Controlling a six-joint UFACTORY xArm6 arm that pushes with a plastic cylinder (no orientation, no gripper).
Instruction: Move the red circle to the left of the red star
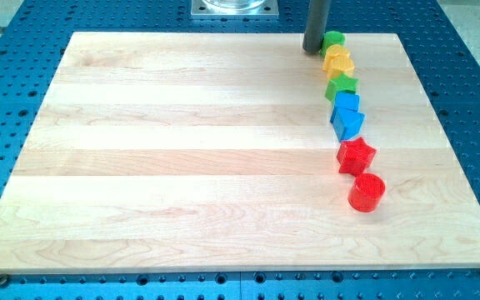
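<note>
Red circle (367, 192) low at the right of the frame, on the wooden worktop (182, 150), just below the red star (356, 155) and a little to its right, nearly touching. Looks light and hard; likely slides easily on smooth wood, but could slip sideways off a crooked push because of its round side. No way to hold it: tool only a dark rod, no jaws, clenching nothing. Best pushed on its right side, toward the frame's left, then up beside the star. My tip (316, 52) well apart at the top of the frame, just left of the top green block (333, 39). Below that, yellow block (338, 60), second green block (341, 86), upper blue block (347, 102), lower blue block (350, 125).
</note>
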